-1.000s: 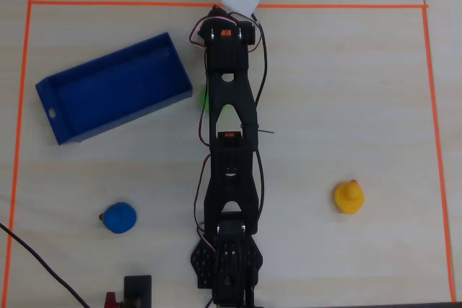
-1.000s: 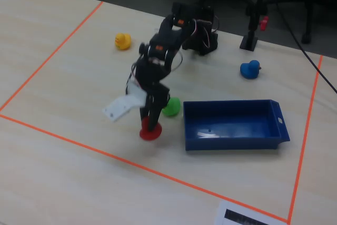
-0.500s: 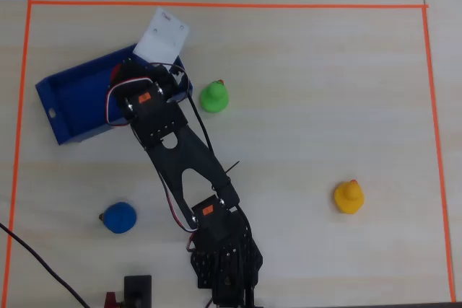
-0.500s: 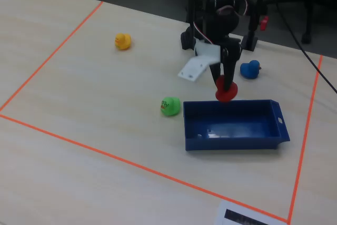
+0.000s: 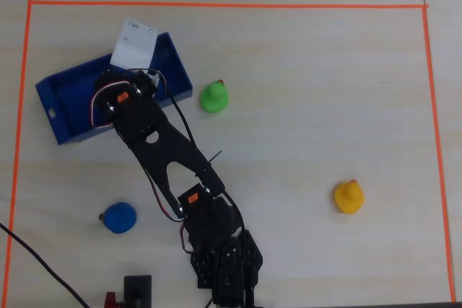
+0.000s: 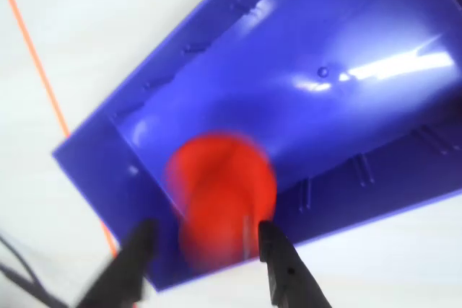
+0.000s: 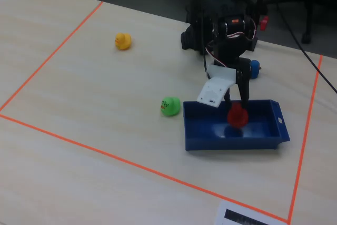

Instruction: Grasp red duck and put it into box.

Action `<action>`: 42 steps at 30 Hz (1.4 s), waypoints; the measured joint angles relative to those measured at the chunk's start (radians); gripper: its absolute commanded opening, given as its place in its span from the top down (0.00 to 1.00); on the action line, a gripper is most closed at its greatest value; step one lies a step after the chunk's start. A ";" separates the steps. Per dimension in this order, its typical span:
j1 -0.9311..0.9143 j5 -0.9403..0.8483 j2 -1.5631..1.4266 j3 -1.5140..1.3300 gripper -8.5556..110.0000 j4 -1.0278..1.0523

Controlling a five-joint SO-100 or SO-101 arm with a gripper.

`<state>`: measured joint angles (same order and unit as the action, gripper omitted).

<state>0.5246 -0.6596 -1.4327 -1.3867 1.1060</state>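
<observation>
Wrist view: I see black gripper [image 6: 206, 250] fingers spread, blurred glossy red rubber duck [image 6: 220, 203] at 6 o'clock over shallow blue plastic box [image 6: 346, 106]; overhead view hides duck.

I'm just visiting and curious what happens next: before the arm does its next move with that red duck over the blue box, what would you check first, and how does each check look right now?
1. Red duck over the box, not outside it: ok; both the wrist view and the fixed view show it above the blue floor.
2. Pincer grip on the duck: cannot tell; the duck is blurred between the fingers.
3. Duck resting on the box floor: cannot tell; in the fixed view it seems to hang just above.
4. Box interior free of other items: ok as far as visible.
5. Green duck out of the way: ok, it sits outside the box wall.
</observation>
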 measured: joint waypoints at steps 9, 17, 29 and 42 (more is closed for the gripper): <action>-0.109 -0.063 -0.069 -0.002 0.93 0.067; -0.410 -0.311 -0.508 -0.252 0.93 0.104; -0.666 -0.597 -1.393 -1.046 0.93 0.023; -0.696 -0.661 -1.769 -1.690 0.93 -0.012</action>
<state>-0.1718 -1.3208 -3.2014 -3.0772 1.0937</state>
